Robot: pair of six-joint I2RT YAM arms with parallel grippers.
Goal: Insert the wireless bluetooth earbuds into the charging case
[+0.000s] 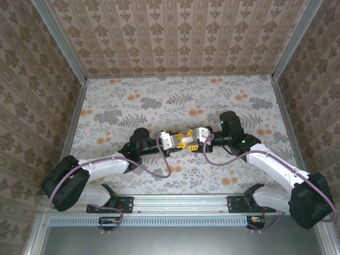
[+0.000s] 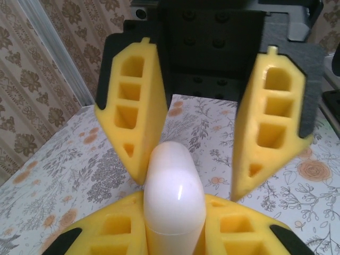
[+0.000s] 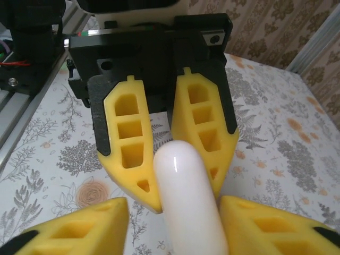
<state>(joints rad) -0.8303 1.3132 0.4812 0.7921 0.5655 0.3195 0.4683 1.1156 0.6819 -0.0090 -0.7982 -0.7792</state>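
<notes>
Glossy white rounded charging case (image 2: pixel 174 196), closed, gripped by left claw (image 1: pixel 183 143)

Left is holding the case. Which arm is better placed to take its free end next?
Right. The left gripper is shut on the white case; the right gripper, open, straddles its free end with a gap on one side only, so it likely only needs to close.

Surface: table (image 1: pixel 175 95), a flat top covered in a pale floral print.
Print: grey leaves and ferns with scattered orange blossoms, all over the table.
Near edge of the table: a ribbed metal rail (image 1: pixel 180 204) runs its full width.
Far and side edges of the table: upright walls (image 1: pixel 175 37) papered in brown damask, framed by metal strips.
</notes>
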